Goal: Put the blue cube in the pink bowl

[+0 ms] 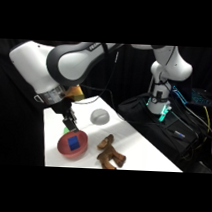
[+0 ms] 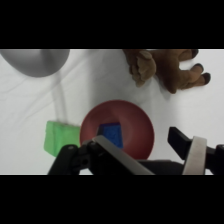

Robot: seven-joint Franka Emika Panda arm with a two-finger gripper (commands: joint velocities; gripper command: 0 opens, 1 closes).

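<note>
Worktop (image 1: 142, 145), white. Pink bowl (image 1: 72, 145) near the front left corner; blue cube (image 1: 73, 143) lies inside it, free of the fingers. Hand (image 1: 69, 123) well above the bowl, fingers spread apart, gripping nothing. Green block (image 2: 57, 137) beside the bowl. Grey dome-shaped bowl (image 1: 99, 116) farther back. Brown plush toy (image 1: 110, 153) right of the pink bowl.

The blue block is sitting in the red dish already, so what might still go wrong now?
The gripper hangs open well above the pink bowl; coming down carelessly, it might clip the rim and tip out the blue cube. The green block sits right beside the bowl and the brown plush toy nearby, so either might get knocked.
</note>
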